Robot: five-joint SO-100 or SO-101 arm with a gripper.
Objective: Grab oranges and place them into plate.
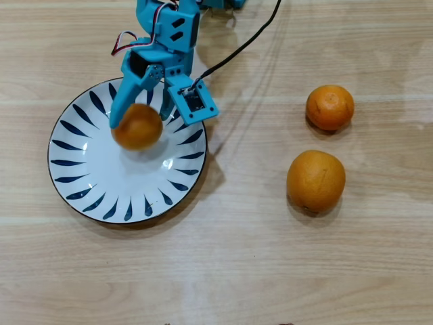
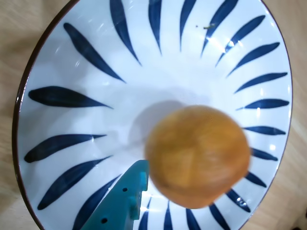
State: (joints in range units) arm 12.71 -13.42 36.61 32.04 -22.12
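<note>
The white plate (image 1: pixel 81 183) with dark blue leaf strokes lies at the left of the overhead view and fills the wrist view (image 2: pixel 96 72). A blurred orange (image 1: pixel 137 126) is over the plate's upper middle, between the spread blue fingers of my gripper (image 1: pixel 141 116), which is open. In the wrist view the same orange (image 2: pixel 197 156) is smeared by motion while the plate stays sharp, and a single blue finger (image 2: pixel 125 199) shows just left of it. Two more oranges rest on the table to the right: a smaller one (image 1: pixel 329 107) and a larger, paler one (image 1: pixel 316 181).
The light wooden table (image 1: pixel 237 271) carries everything. A black cable (image 1: pixel 243 44) runs from the arm toward the top right. The arm's blue body (image 1: pixel 172 30) enters from the top edge above the plate.
</note>
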